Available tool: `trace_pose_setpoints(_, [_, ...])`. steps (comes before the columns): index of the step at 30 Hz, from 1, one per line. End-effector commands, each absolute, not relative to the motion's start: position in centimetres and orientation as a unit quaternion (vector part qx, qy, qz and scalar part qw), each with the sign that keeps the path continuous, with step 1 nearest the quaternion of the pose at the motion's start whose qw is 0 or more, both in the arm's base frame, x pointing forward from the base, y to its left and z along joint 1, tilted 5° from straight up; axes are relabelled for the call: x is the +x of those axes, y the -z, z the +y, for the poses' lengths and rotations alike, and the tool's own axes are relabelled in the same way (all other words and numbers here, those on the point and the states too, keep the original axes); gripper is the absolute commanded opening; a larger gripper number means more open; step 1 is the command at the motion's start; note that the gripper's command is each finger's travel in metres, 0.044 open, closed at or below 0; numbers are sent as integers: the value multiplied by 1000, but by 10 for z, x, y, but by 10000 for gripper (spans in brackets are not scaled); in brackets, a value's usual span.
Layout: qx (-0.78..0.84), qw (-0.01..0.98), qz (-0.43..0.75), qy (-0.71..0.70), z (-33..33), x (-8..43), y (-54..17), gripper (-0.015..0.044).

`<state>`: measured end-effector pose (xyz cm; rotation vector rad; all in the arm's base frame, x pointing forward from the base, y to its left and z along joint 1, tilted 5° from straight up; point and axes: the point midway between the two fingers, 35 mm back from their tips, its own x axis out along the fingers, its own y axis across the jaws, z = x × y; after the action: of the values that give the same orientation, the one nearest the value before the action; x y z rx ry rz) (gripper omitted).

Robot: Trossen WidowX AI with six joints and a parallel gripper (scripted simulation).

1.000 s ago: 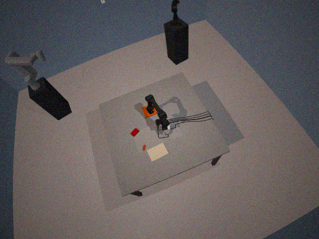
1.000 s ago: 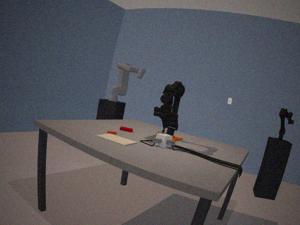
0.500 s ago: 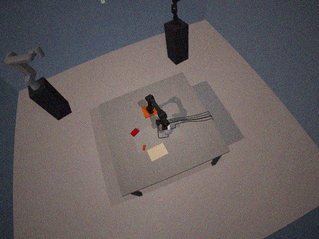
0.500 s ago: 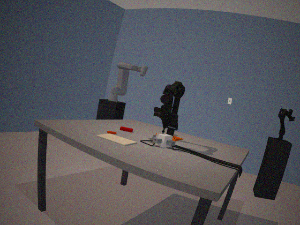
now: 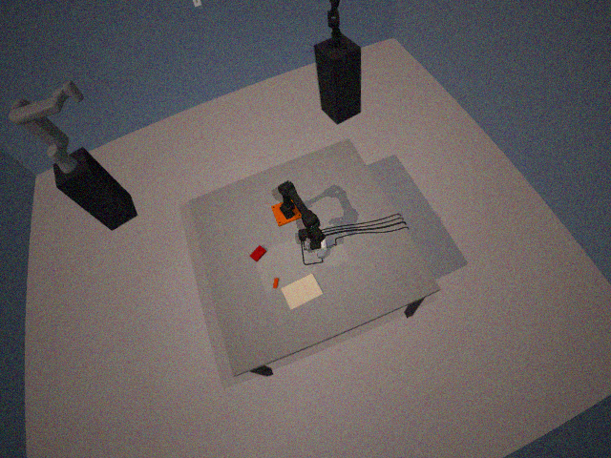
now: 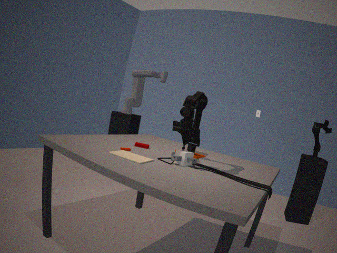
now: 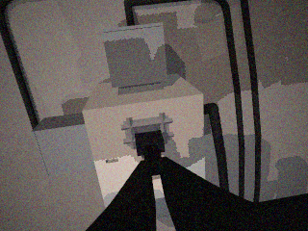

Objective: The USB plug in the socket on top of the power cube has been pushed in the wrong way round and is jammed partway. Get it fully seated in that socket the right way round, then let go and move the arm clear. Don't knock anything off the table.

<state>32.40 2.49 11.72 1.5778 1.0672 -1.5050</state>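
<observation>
USB plug (image 7: 149,142) clenched in gripper (image 7: 152,161) at centre frame, directly over power cube (image 7: 144,130) socket. Vertical hold suits straight extraction or reseating.

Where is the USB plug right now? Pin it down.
In the wrist view the USB plug sits mid-frame at the socket on top of the power cube, pinched by the gripper.

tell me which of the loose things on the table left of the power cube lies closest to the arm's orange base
The red block. It lies nearer the orange base than the small orange piece or the cream card, both farther toward the table's front.
</observation>
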Motion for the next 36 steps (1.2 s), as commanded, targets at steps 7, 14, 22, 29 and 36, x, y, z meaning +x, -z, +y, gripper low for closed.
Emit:
trace_pose_setpoints(7, [611, 347, 412, 581, 26, 324, -115, 0])
trace_pose_setpoints(14, [611, 347, 412, 581, 26, 324, -115, 0])
trace_pose_setpoints(22, [611, 347, 412, 581, 26, 324, -114, 0])
trace_pose_setpoints(29, [611, 347, 412, 581, 26, 324, -113, 0])
trace_pose_setpoints(36, [611, 347, 412, 581, 26, 324, -112, 0])
